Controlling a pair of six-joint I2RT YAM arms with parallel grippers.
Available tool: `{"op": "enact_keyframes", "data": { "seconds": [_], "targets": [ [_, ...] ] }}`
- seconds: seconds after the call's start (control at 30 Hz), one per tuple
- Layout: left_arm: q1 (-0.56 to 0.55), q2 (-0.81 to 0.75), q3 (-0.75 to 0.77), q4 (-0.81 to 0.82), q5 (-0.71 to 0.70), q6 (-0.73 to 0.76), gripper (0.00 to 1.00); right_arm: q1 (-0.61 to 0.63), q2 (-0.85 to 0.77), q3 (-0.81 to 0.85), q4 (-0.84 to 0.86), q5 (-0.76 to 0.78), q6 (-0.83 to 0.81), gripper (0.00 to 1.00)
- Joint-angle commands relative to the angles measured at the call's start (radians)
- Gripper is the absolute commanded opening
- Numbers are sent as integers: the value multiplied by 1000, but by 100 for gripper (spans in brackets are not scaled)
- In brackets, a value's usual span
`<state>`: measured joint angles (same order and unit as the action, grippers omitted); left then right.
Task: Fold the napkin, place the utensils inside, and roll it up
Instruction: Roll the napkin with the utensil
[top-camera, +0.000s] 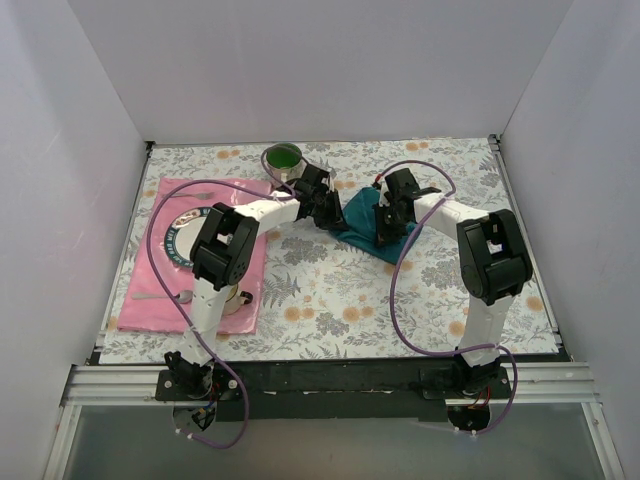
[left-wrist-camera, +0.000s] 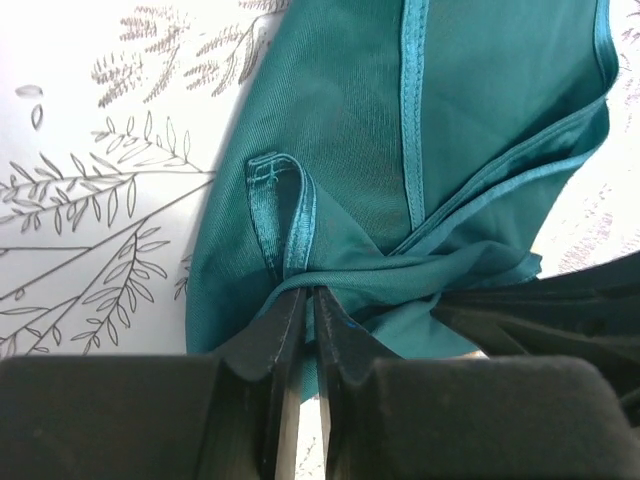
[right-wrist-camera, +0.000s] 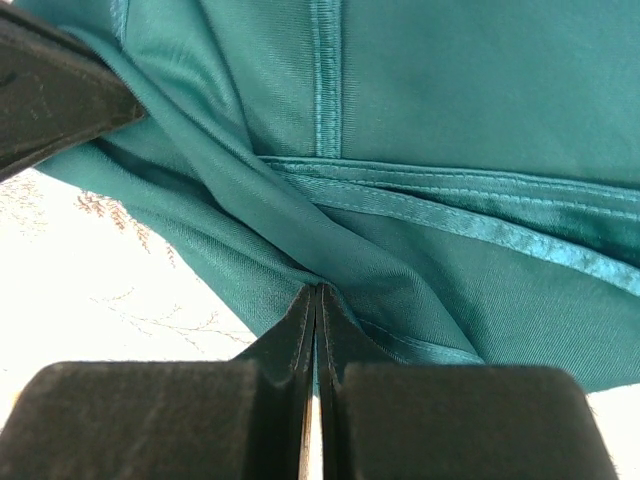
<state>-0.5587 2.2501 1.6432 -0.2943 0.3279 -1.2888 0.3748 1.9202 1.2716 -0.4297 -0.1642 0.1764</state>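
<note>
Teal napkin, pinched twice
Clenched on its folds: left gripper, right gripper; soft ribbed weave, shiny stitched hems.

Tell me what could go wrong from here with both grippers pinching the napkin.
The left gripper and right gripper each pinch only a thin bit of napkin edge, so the cloth may slip free. They also sit close together and might collide. The green cup just behind the left gripper could get knocked.
</note>
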Motion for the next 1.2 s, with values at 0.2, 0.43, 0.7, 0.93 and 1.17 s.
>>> {"op": "enact_keyframes", "data": {
  "seconds": [0.2, 0.43, 0.7, 0.93, 1.17],
  "targets": [
    [-43, -171, 141, -170, -193, 103, 43, 26, -12, -201, 101, -112, 164, 3],
    [-46, -332, -86, -211, -101, -160, 43, 30, -115, -353, 281, -155, 331, 6],
    [-55, -431, -436, 246, 25, -323, 5, 41, -135, -408, 367, -184, 367, 6],
    [-53, -316, -411, 333, 95, -340, 2, 58, -151, -400, 352, -164, 334, 6],
    [-53, -276, -414, 360, 97, -326, 2, 61, -164, -377, 319, -144, 302, 6]
  ]
}}
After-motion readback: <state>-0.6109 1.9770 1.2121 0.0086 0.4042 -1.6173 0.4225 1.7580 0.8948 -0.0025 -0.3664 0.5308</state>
